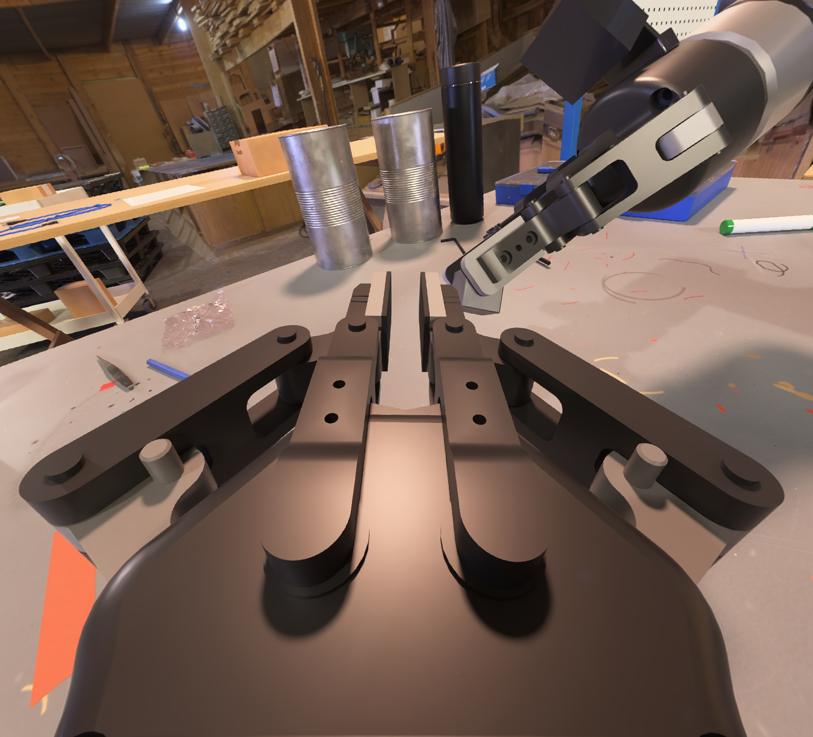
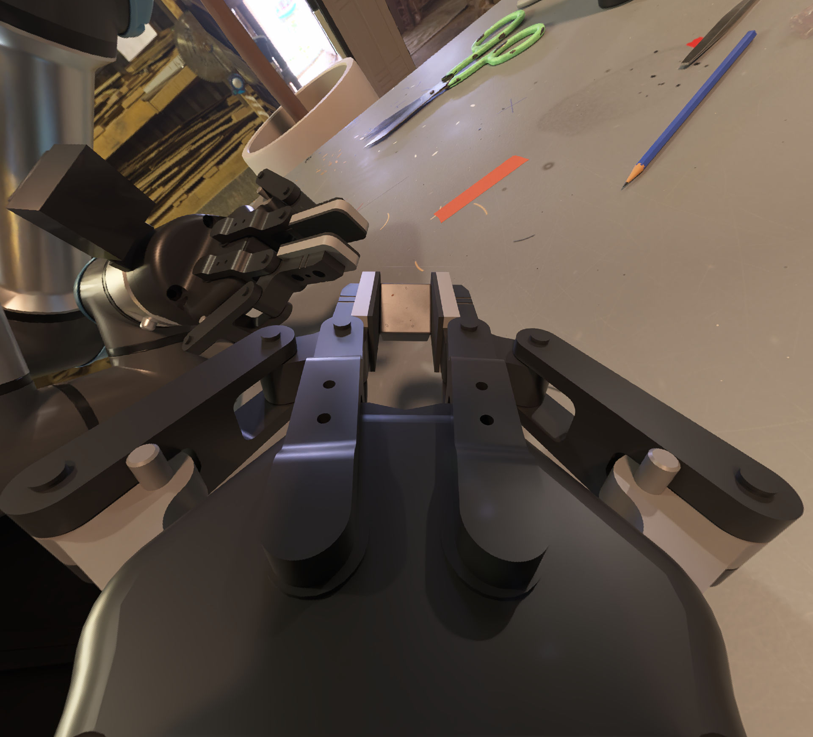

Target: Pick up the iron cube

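The iron cube [image 2: 404,311], a small grey metal block, sits between the pads of my right gripper [image 2: 404,298], which is shut on it. In the left wrist view the right gripper [image 1: 473,289] comes in from the upper right, tilted down, with the cube [image 1: 484,304] at its tips, low over the grey table [image 1: 616,364]. I cannot tell whether the cube touches the table. My left gripper [image 1: 405,293] is just left of the cube, its jaws almost together with a narrow gap and nothing between them. It also shows in the right wrist view [image 2: 338,236].
Two metal cans [image 1: 325,197] [image 1: 409,175] and a black cylinder [image 1: 462,144] stand behind the grippers. A blue tray [image 1: 660,210], a white marker [image 1: 765,225], crumpled plastic [image 1: 198,320], green scissors [image 2: 475,65], a blue pencil [image 2: 690,109], tweezers [image 2: 730,16] and orange tape [image 2: 479,188] lie around.
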